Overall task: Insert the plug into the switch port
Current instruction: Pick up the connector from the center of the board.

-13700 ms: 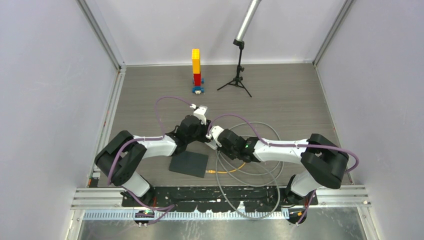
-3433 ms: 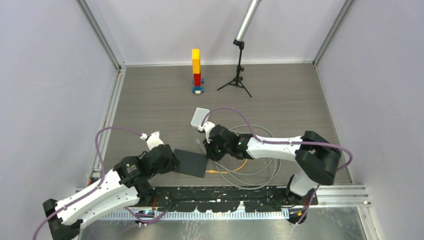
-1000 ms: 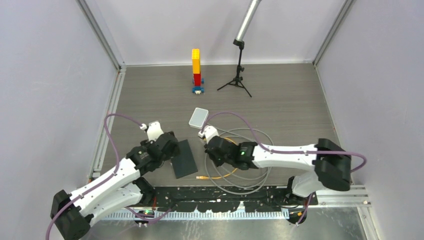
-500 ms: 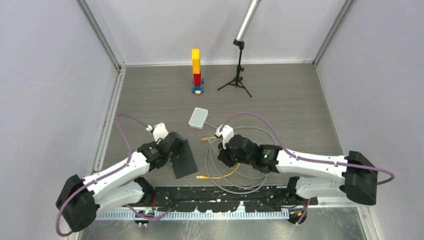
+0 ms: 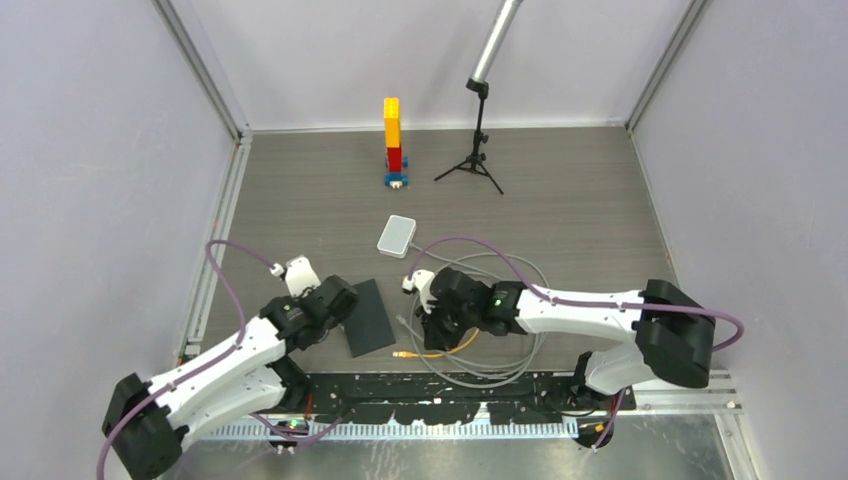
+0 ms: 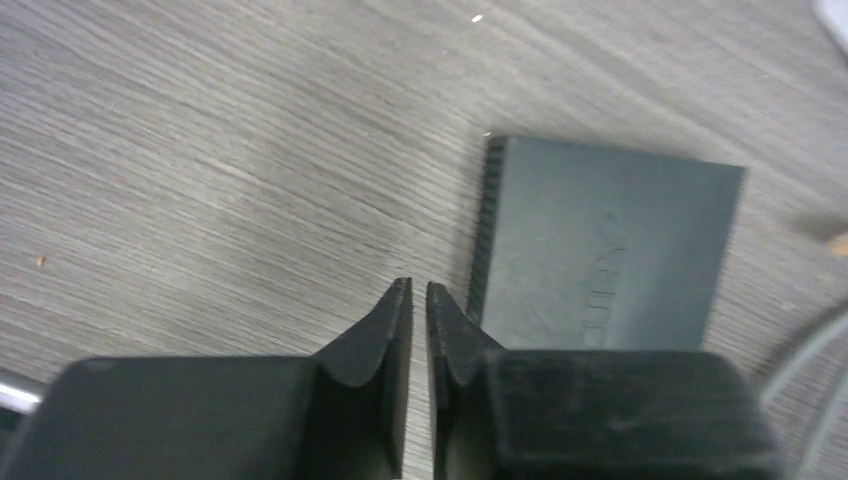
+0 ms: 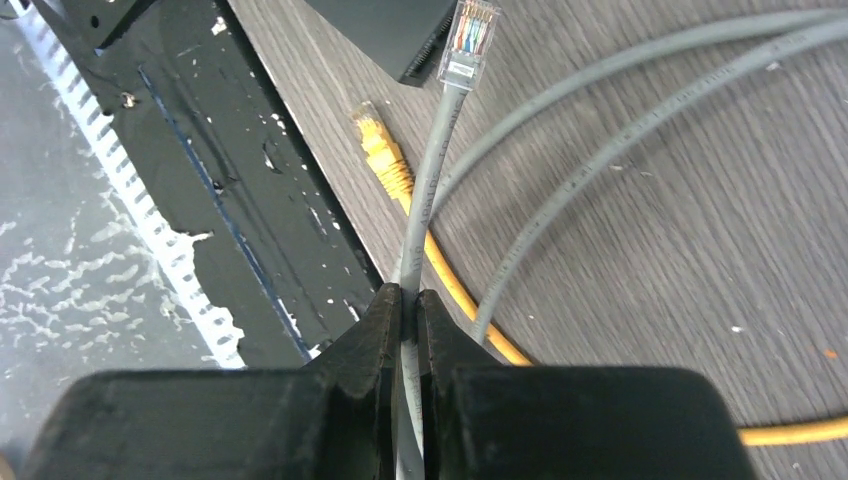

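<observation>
A small white box lies flat mid-table; its switch port does not show from above. My right gripper is shut on a grey cable a short way behind its clear plug. The plug points at a corner of a flat black box. In the top view this gripper hovers just right of the black box. My left gripper is shut with only a thin gap and nothing in it. It sits beside the ribbed left edge of the black box.
A yellow cable with a yellow plug lies under loops of grey cable. A brick tower and a small tripod stand at the back. The black base rail runs along the near edge.
My left gripper's jaws have closed from partly open, and the arm has drawn back slightly. The right arm has swung left and nearer with the cable, toward the black box.
</observation>
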`<action>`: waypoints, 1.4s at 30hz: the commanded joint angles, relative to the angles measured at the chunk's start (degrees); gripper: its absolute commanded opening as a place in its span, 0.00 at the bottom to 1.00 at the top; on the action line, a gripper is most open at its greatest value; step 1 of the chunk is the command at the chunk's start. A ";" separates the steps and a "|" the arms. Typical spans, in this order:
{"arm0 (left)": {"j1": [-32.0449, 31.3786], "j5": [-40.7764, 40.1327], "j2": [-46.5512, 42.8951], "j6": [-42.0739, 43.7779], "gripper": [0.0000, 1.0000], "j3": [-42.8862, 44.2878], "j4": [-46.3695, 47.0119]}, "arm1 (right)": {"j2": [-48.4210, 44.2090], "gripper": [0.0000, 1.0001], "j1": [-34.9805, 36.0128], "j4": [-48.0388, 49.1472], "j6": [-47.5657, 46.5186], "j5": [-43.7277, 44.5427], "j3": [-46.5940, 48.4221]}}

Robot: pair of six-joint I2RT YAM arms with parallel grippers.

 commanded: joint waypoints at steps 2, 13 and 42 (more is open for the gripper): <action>0.41 -2.04 6.58 -0.79 0.08 -1.29 4.06 | 5.38 0.01 0.12 -5.18 -1.49 -6.12 7.35; 4.44 0.14 9.45 0.70 0.08 -4.21 9.68 | 11.77 0.00 0.07 -11.08 -1.01 -3.86 12.55; 15.60 7.16 26.07 15.30 0.07 2.54 26.40 | 15.12 0.01 1.71 -2.44 -0.62 -17.71 11.41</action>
